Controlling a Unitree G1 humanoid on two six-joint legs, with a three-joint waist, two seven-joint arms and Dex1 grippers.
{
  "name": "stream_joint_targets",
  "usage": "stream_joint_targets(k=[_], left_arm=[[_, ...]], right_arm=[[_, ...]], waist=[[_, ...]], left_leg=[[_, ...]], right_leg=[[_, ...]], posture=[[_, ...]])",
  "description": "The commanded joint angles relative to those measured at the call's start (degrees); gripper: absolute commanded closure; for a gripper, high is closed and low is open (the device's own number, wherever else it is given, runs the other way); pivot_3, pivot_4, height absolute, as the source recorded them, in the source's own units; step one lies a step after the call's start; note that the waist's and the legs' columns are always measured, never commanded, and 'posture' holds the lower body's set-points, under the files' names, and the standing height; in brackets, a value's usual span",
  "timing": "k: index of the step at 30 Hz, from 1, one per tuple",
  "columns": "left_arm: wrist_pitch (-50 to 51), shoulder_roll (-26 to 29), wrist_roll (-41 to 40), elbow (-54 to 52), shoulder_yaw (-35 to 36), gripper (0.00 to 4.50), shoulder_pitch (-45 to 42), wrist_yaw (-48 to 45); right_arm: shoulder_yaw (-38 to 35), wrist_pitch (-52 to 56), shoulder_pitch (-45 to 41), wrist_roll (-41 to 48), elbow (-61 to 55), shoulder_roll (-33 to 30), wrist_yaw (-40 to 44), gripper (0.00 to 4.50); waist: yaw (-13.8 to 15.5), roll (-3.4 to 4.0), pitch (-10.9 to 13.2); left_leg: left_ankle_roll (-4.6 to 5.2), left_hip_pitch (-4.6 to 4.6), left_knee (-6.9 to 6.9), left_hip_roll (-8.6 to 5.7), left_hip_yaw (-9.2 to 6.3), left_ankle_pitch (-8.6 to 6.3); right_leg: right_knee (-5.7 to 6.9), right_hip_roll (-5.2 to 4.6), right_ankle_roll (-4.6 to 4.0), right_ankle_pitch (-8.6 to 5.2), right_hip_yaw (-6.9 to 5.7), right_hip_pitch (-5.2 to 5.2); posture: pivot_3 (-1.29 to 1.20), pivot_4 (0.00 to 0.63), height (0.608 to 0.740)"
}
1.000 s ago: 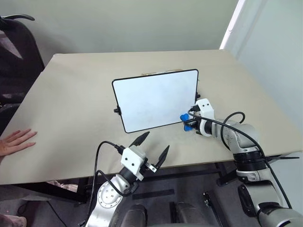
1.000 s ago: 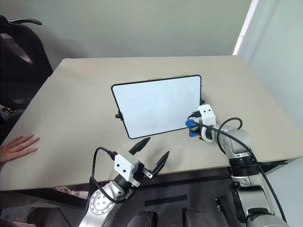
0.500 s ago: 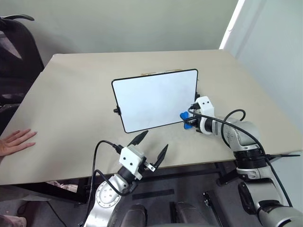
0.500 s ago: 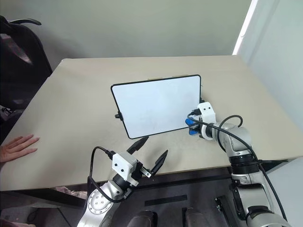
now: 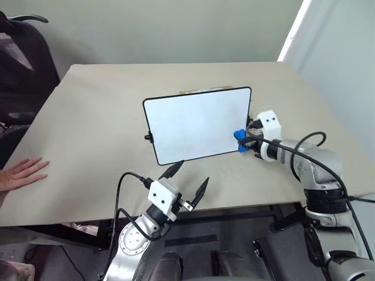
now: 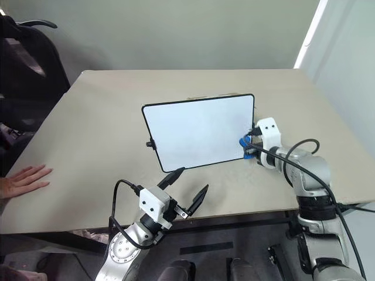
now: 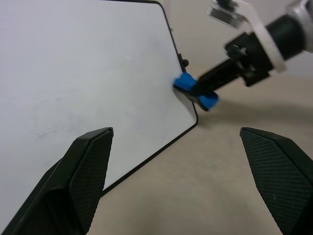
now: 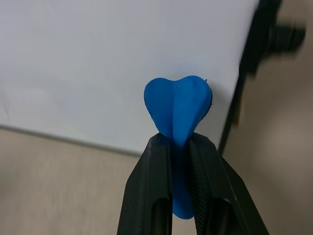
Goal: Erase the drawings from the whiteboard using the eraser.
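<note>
Squeezing soft blue eraser (image 8: pixel 178 105) into a heart shape — right pincer (image 8: pixel 180 147), against smooth whiteboard (image 5: pixel 196 124), left pincer (image 5: pixel 186 180) splayed.

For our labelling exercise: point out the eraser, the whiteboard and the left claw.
eraser (image 8: pixel 178 104), right wrist view, its squeezed blue front.
whiteboard (image 5: pixel 193 123), left eye view, bare white surface.
left claw (image 5: pixel 186 182), left eye view, gap between its open fingertips.

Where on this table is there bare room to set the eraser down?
Wide bare tabletop lies between the whiteboard and the person's hand, and behind the board to the far edge. It is crowded at the board's right edge, where the right gripper holds the eraser, and in front, near the open left gripper.
</note>
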Motion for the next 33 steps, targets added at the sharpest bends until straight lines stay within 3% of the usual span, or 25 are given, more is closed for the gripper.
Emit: stream_joint_targets(k=[1, 6, 12, 27, 28, 33], left_arm=[[-0.4, -0.1, -0.1, -0.7, -0.3, 0.00, -0.3, -0.1], [-0.4, -0.1, -0.2, -0.4, -0.5, 0.00, -0.5, -0.3], [-0.3, -0.1, -0.2, -0.2, -0.9, 0.00, -0.7, -0.6], [-0.5, 0.1, 0.1, -0.8, -0.8, 0.00, -0.4, 0.0], [-0.4, 0.1, 0.1, -0.9, -0.8, 0.00, -0.3, 0.1], [-0.2, 0.3, -0.2, -1.2, -0.7, 0.00, -0.4, 0.1]], right_arm=[[-4.0, 3.3, 2.0, 3.0, -8.5, -3.0, 1.2, 4.28], [-6.7, 8.4, 5.0, 4.9, -13.5, -7.2, 1.0, 4.28], [-9.1, 12.9, 8.5, 5.2, -12.1, -11.9, 1.0, 4.28], [-7.0, 9.3, 6.9, 4.4, -0.5, -12.6, 1.1, 4.28], [-6.9, 9.1, 6.8, 4.4, -0.5, -12.7, 1.2, 3.60], [-6.6, 8.7, 6.7, 4.8, -1.0, -13.4, 1.4, 1.98]], waist=[[0.1, 0.00, 0.0], [0.1, -0.04, 0.0], [0.1, -0.08, 0.0], [0.1, -0.08, 0.0], [0.1, -0.08, 0.0], [0.1, -0.08, 0.0]], left_leg=[[0.00, -0.01, 0.01, -0.01, 0.01, 0.00], [-0.01, 0.03, 0.04, -0.03, 0.07, 0.00], [-0.10, 0.23, 0.03, -0.03, 0.06, -0.06], [-0.03, 0.20, 0.03, -0.04, 0.07, -0.02], [-0.02, 0.20, 0.03, -0.04, 0.07, -0.02], [-0.01, 0.18, 0.03, -0.04, 0.06, -0.03]], right_leg=[[0.00, -0.01, -0.02, -0.05, 0.01, 0.03], [0.00, -0.01, 0.58, -0.42, 0.02, 0.32], [0.01, -0.01, 0.54, -0.50, 0.03, 0.41], [0.09, -0.01, 0.68, -0.56, 0.05, 0.42], [0.09, -0.01, 0.70, -0.57, 0.05, 0.43], [0.09, -0.01, 0.74, -0.59, 0.05, 0.44]], posture=[[0.00, 0.150, 0.730], [0.00, 0.150, 0.730], [0.00, 0.150, 0.730], [0.00, 0.150, 0.730], [0.00, 0.150, 0.730], [0.00, 0.150, 0.730]])
